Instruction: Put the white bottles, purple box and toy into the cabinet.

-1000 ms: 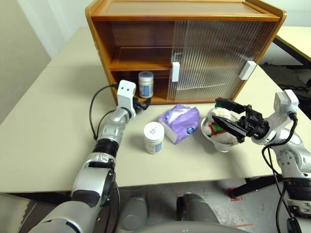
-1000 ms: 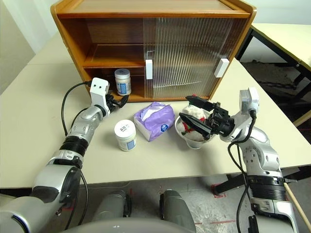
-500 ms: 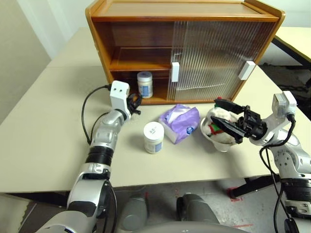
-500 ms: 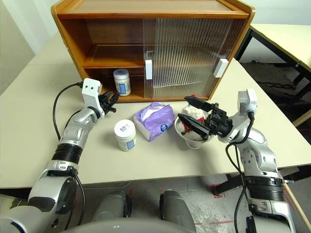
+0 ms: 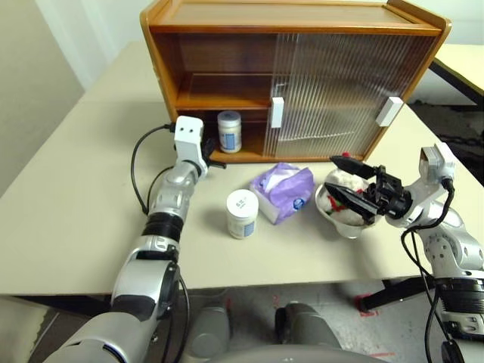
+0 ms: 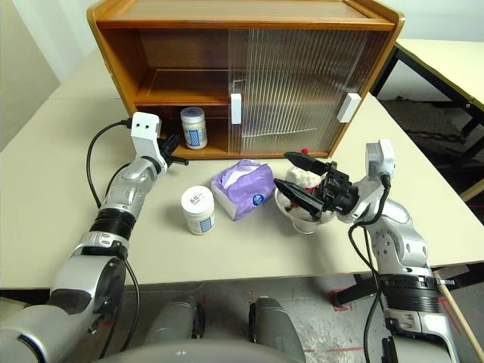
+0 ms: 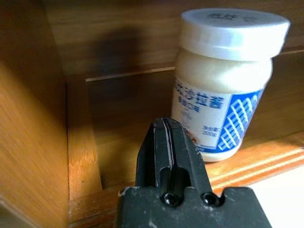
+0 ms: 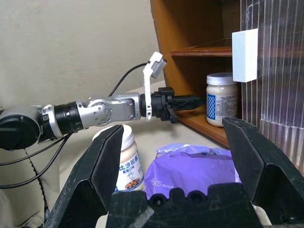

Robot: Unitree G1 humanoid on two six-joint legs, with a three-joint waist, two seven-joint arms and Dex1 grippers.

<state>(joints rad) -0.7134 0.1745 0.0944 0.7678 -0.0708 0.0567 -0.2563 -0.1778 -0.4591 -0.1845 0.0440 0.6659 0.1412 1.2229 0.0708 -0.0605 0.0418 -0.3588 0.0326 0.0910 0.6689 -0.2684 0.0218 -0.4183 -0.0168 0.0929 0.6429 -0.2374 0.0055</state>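
Desk (image 5: 76,197) scene: left pincer (image 7: 167,142) closed, empty, beside bottle (image 5: 229,131) inside cabinet (image 5: 295,23); right pincer (image 5: 349,185) wide open over toy (image 5: 342,203).

Left silver arm reaching forward, its black two-fingered left gripper (image 7: 167,142) pinching fully together and holding nothing, right silver arm bending inward, its black right gripper (image 6: 296,175) gaping wide.
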